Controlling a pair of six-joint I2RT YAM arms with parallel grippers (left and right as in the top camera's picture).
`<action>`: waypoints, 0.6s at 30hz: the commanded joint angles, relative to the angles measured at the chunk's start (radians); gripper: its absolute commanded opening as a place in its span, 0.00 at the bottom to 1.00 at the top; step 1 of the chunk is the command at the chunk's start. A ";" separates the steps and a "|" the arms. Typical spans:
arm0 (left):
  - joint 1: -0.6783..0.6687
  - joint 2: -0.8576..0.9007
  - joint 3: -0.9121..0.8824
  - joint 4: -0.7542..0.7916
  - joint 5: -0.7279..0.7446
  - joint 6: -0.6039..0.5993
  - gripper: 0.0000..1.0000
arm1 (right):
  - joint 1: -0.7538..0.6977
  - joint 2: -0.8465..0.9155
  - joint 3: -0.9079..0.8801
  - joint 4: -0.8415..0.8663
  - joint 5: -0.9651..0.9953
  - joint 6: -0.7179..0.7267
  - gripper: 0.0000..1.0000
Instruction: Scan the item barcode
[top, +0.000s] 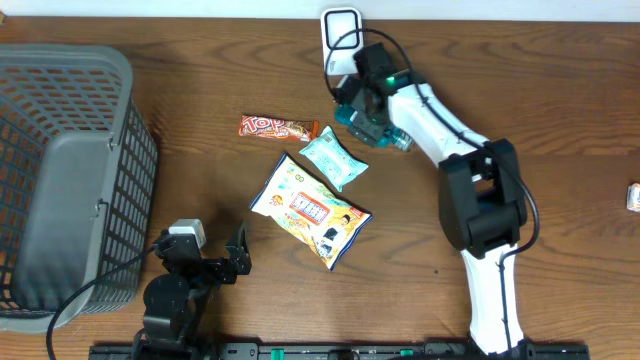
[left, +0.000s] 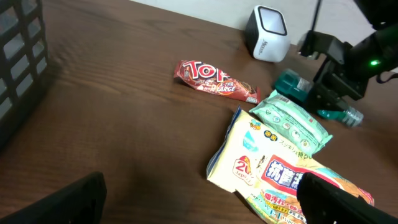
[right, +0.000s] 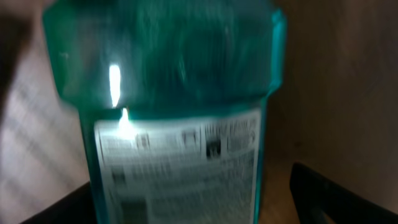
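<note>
The item is a teal bottle (top: 378, 130) with a white printed label (right: 180, 168). It lies on the table just below the white barcode scanner (top: 341, 35). My right gripper (top: 366, 108) hangs over the bottle and straddles it. In the right wrist view the bottle (right: 168, 74) fills the frame, blurred. That gripper (right: 196, 208) is open, with a clear gap between the bottle and its right finger (right: 336, 196). My left gripper (top: 215, 262) is open and empty near the front edge, far from the bottle (left: 292, 86).
A red chocolate bar (top: 277, 127), a green wipes pack (top: 333, 157) and a yellow wipes pack (top: 310, 210) lie mid-table. A grey basket (top: 100, 80) stands at the left. A small white object (top: 634, 196) sits at the right edge.
</note>
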 joint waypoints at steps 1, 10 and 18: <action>-0.004 -0.002 -0.015 -0.021 -0.006 -0.012 0.98 | 0.015 0.087 0.003 0.008 0.154 -0.004 0.79; -0.004 -0.002 -0.015 -0.021 -0.006 -0.012 0.98 | 0.018 0.179 -0.001 -0.044 0.119 0.015 0.32; -0.004 -0.002 -0.015 -0.021 -0.006 -0.012 0.98 | 0.010 0.176 -0.001 -0.076 -0.101 0.015 0.22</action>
